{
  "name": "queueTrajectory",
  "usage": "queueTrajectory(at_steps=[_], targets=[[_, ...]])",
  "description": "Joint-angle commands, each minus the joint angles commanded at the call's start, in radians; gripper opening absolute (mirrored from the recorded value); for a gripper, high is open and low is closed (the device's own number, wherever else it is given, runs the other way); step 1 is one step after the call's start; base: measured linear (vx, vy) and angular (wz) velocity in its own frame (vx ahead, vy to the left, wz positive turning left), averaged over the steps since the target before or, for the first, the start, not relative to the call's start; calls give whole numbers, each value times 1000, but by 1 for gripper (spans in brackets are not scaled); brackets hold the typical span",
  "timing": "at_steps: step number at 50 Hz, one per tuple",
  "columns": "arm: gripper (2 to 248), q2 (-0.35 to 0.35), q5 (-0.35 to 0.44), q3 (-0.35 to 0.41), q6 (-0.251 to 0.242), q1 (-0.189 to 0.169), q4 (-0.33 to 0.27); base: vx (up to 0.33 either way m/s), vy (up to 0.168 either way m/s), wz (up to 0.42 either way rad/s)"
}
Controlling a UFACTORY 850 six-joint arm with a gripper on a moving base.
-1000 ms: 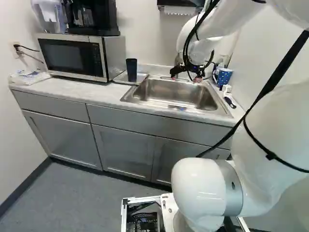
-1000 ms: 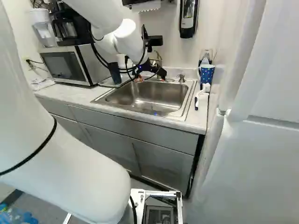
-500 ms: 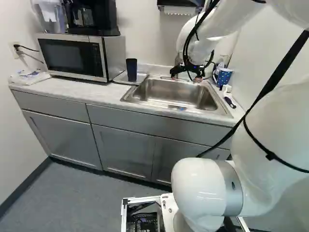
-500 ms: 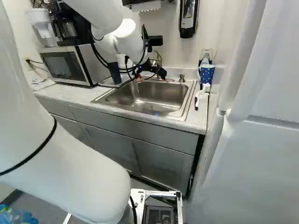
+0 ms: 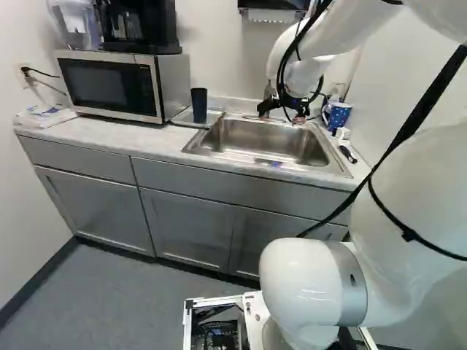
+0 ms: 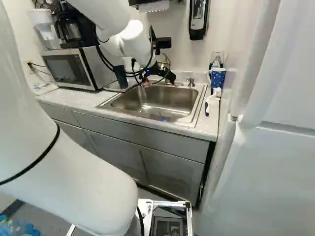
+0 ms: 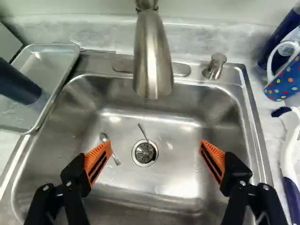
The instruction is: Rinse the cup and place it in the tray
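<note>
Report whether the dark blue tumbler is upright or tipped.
Upright: the dark blue tumbler stands on its narrower end in the silver metal tray.

A compact kitchenette along one wall.
A stainless-steel sink with a curved faucet and a round drain is set into a pale, marbled countertop above grey cabinets; a teaspoon lies in the basin. At the left of the left base view, a microwave carries a coffee maker and a water pitcher. A dark tumbler stands in a metal tray beside the sink, with a polka-dot mug and a dish brush on the other side. A paper-towel dispenser and a soap dispenser hang on the wall.
</note>
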Motion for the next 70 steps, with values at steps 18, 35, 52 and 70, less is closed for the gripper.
queueTrajectory(at_steps=[18,35,52,70], targets=[[247,0,0,0,0,0,0,-50,27,-6],[247,0,0,0,0,0,0,-101,72,-1],[247,0,0,0,0,0,0,-128,94,0],[247,0,0,0,0,0,0,-145,96,-3]])
